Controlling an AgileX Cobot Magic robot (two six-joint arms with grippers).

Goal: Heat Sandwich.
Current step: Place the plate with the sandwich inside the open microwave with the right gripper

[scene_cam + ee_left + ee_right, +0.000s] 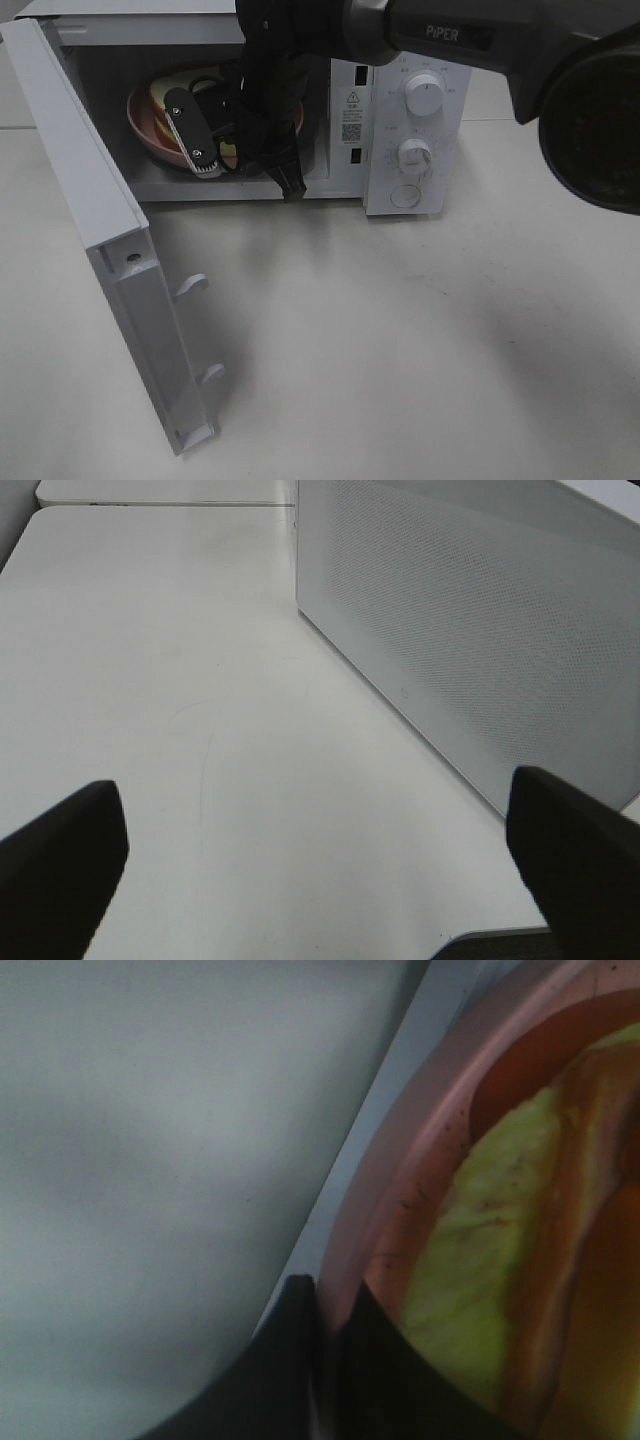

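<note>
The sandwich (480,1260) lies on a round pink plate (400,1180), its pale yellow-green filling and pink ham showing close up in the right wrist view. In the exterior high view the plate (150,130) sits inside the open microwave (400,110), and only a pale edge of the sandwich (165,85) shows behind the arm. My right gripper (322,1305) reaches into the cavity (208,160) and is shut on the plate's rim. My left gripper (320,880) stands open above the bare table, with nothing between its fingers (60,870).
The microwave door (90,200) hangs wide open toward the front left. Two knobs (425,95) and a button are on the control panel at the right. The grey open door (480,630) of the microwave stands beside the left gripper.
</note>
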